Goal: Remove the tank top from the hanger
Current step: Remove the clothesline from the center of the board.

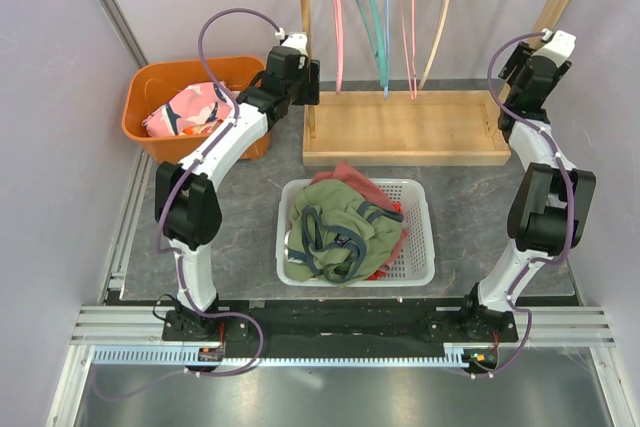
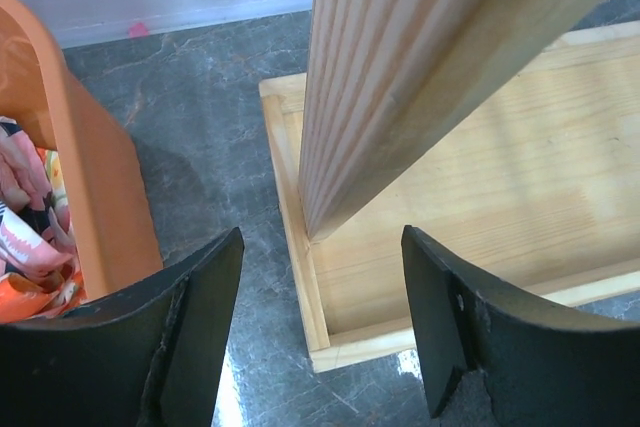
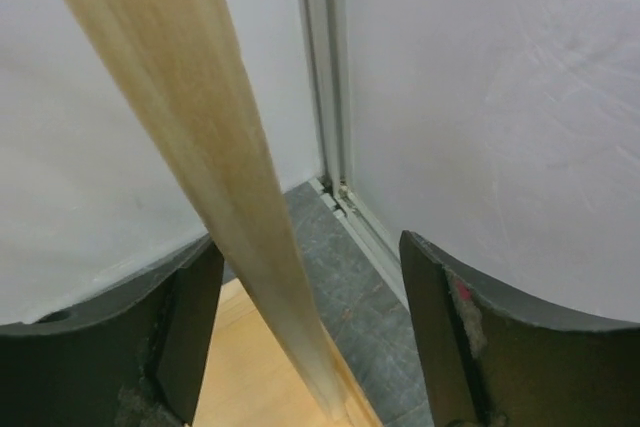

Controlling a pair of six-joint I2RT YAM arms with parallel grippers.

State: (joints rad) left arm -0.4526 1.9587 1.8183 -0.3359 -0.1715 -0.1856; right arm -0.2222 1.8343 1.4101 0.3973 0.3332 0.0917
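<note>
1. Overhead, one dark stone-patterned desk (image 1: 460, 217) carries everything.
2. One wooden rack (image 1: 400, 132) stands at the back of it, with two posts rising from a flat tray base.
3. There are two arms. The left arm (image 1: 225, 147) bends at the elbow and leans forward, its wrist beside the rack's left post (image 2: 400, 77). The right arm (image 1: 540, 157) stands nearly straight up, its wrist by the right post (image 3: 200, 147).
4. One white basket (image 1: 415, 247) sits mid-desk between the arms and holds two garments.
5. One orange bin (image 1: 150, 87) at the back left holds patterned cloth.
6. One tank top (image 1: 345, 232), olive green with dark edging, lies crumpled on top in the basket. It rests over a red garment (image 1: 350, 179), off the hangers.
7. Five hangers (image 1: 372, 17) hang bare from the rack: two pink, one teal, one blue and one wooden.
8. The left fingers (image 2: 200, 317) are spread wide and grip nothing. The left post's foot shows beyond the gap between them, and the bin wall is just to their left.
9. The right fingers (image 3: 450, 337) are spread wide and hold nothing. The right post runs through the gap between them; whether it touches them cannot be told.
</note>
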